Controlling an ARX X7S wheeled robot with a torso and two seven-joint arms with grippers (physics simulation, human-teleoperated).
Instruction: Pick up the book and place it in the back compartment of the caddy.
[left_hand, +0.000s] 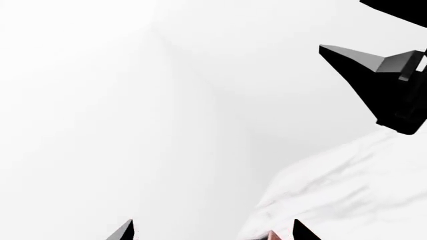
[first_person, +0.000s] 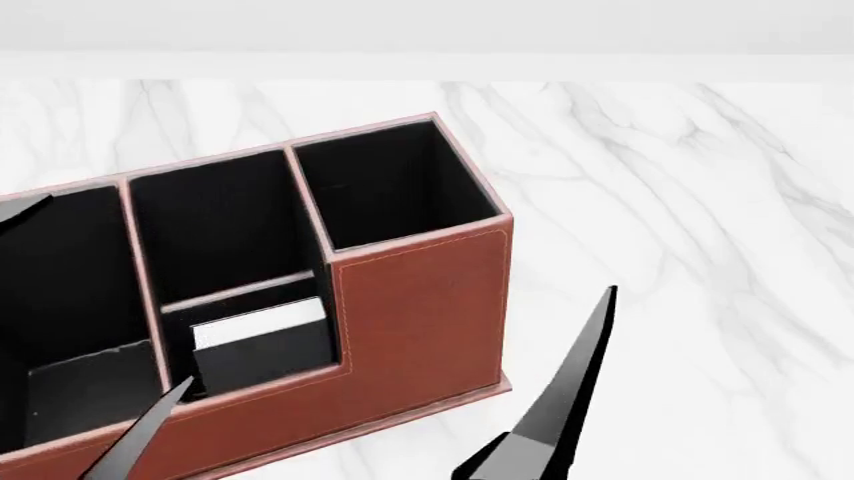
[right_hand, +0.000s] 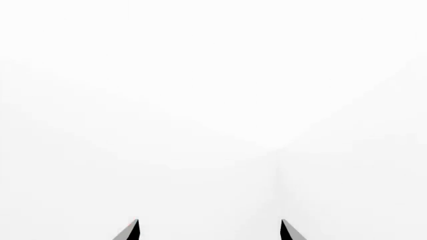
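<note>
The book (first_person: 260, 335) is seen lodged in the caddy (first_person: 420, 310), below and between parted, empty jaws; placement appears done.

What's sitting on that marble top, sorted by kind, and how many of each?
Caddy: 1
Book, standing inside one of the caddy's small middle cells: 1
Total: 2
</note>
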